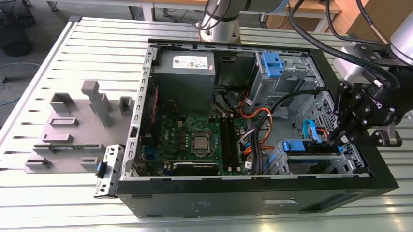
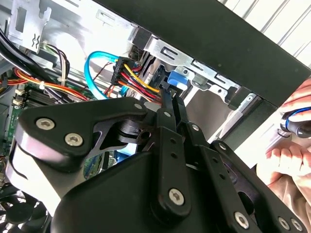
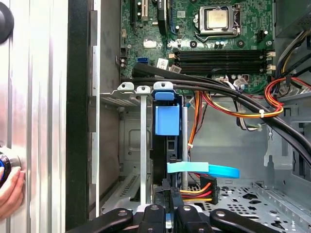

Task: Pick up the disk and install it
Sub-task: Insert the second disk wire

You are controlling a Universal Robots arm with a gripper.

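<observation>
An open desktop computer case [image 1: 258, 203] lies on its side on a slatted metal surface [image 1: 58, 203], with the green motherboard [image 1: 193, 135] exposed in the middle and a grey power supply [image 1: 187, 67] at its far end. The claw [image 1: 345, 140] reaches into the near corner of the case on the exterior view's right, at the drive bay [image 1: 310, 162]. There the disk [image 3: 166, 141] stands on edge in the bay slot, its blue plastic rail frame [image 3: 167, 119] facing up in the first wrist view. The claw's slim black fingers [image 2: 170, 109] are shut together at the disk's end, not clamped around it, next to a bundle of red, yellow and black power wires [image 2: 133, 77] and a light blue data cable [image 3: 204, 170]. A taller grey cage with a blue clip [image 1: 272, 65] stands at the far end of the case. A grey fixture block [image 1: 77, 125] rests on the surface at the exterior view's left. A person's hand [image 2: 291, 150] is just outside the case wall.
</observation>
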